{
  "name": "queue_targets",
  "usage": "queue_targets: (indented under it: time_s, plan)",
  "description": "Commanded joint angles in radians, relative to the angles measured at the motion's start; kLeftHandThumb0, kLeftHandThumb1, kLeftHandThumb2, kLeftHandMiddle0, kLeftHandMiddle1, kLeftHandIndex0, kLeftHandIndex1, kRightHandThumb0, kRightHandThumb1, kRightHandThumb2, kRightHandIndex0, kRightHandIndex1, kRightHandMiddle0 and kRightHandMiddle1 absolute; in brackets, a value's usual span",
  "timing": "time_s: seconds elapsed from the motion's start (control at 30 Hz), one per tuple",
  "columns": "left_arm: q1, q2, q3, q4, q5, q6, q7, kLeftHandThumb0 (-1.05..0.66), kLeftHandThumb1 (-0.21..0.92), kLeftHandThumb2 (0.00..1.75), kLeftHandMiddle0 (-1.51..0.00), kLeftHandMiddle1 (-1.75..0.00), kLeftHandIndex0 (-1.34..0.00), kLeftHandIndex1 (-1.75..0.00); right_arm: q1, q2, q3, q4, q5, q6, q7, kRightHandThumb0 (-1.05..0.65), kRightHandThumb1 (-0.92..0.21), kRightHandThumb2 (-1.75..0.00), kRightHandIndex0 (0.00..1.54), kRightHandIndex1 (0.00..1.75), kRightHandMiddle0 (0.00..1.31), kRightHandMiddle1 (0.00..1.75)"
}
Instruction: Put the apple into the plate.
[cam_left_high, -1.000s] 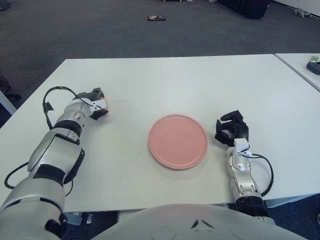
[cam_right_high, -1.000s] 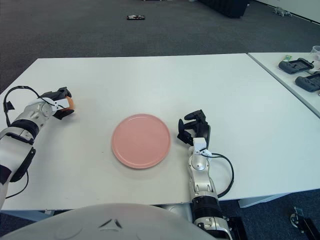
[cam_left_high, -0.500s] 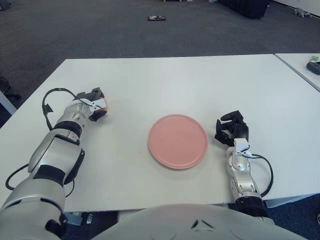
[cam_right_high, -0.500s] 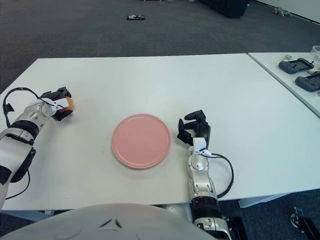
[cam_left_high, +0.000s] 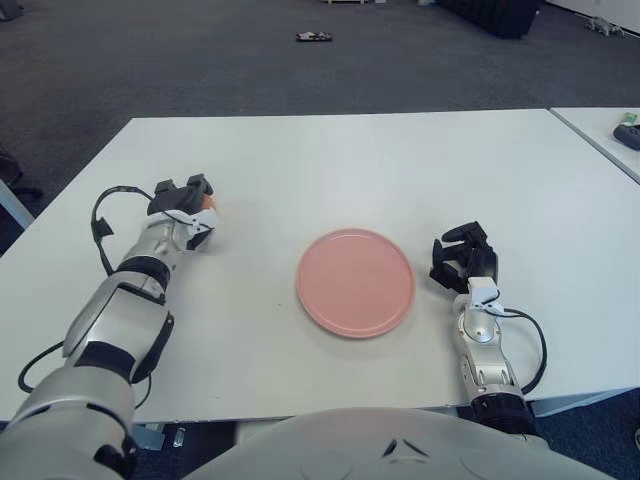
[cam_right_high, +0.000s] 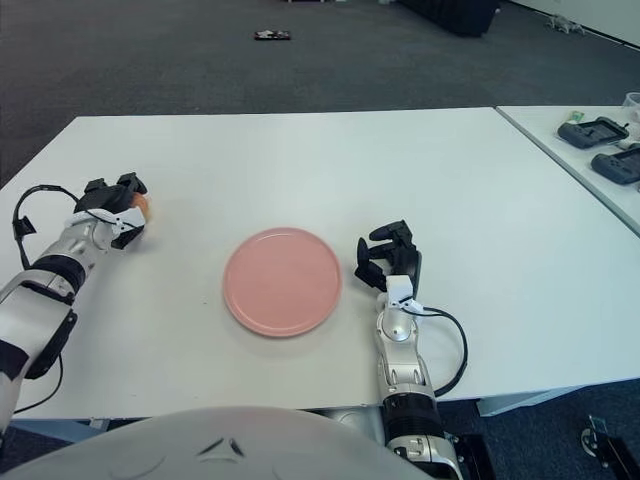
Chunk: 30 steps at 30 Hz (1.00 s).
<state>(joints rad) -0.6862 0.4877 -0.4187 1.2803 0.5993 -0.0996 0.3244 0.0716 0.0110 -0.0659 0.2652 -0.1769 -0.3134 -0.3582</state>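
Observation:
A small orange-red apple (cam_left_high: 209, 203) shows only as a sliver at the table's left side, mostly hidden under my left hand (cam_left_high: 186, 203). That hand's dark fingers are curled over and around the apple, low at the table top. The round pink plate (cam_left_high: 355, 282) lies flat at the middle of the white table, about a hand's length to the right of the apple, with nothing in it. My right hand (cam_left_high: 462, 256) shows just right of the plate's rim, fingers relaxed and holding nothing.
The white table (cam_left_high: 330, 160) stretches wide behind the plate. A second table at the right carries dark devices (cam_right_high: 597, 130). A small dark object (cam_left_high: 312, 37) lies on the grey carpet far behind.
My left hand has turned a little and shifted slightly left and back, now covering the apple from above, so less of the fruit shows. The right hand and plate have not moved.

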Motion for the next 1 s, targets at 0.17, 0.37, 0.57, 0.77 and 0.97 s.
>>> queue_targets:
  time_s: [0.17,0.37,0.57,0.77,0.97]
  plan:
    - [0.079,-0.034,0.042,0.044,-0.036,0.016,0.051,0.0,-0.09,1.73,-0.97,-1.6,-0.68,-1.75,0.018,-0.001,-0.007,0.024,-0.005,0.014,-0.004,-0.42,-0.52,-1.08,0.76,1.44,0.45,1.75]
    - [0.078,-0.041,0.065,0.039,-0.057,-0.002,0.066,0.0,-0.1,1.74,-0.96,-1.62,-0.69,-1.75,0.018,-0.001,-0.008,0.024,0.0,0.012,0.0,-0.42,-0.52,-1.08,0.76,1.45,0.45,1.75]
    - [0.082,-0.044,0.084,0.04,-0.074,-0.024,0.067,0.0,-0.1,1.75,-0.96,-1.63,-0.69,-1.75,0.019,0.0,-0.007,0.022,-0.001,0.016,0.0,-0.42,-0.52,-1.08,0.77,1.47,0.45,1.75]
    - [0.086,-0.046,0.107,0.039,-0.097,-0.05,0.061,0.0,-0.1,1.75,-0.97,-1.62,-0.7,-1.75,0.018,0.0,-0.007,0.022,-0.001,0.017,0.0,-0.42,-0.51,-1.08,0.77,1.47,0.45,1.75]
    - [0.085,-0.049,0.137,0.027,-0.127,-0.09,0.065,0.0,-0.1,1.75,-0.97,-1.61,-0.7,-1.75,0.018,0.002,-0.01,0.021,0.001,0.022,-0.001,-0.42,-0.51,-1.08,0.76,1.46,0.45,1.75]
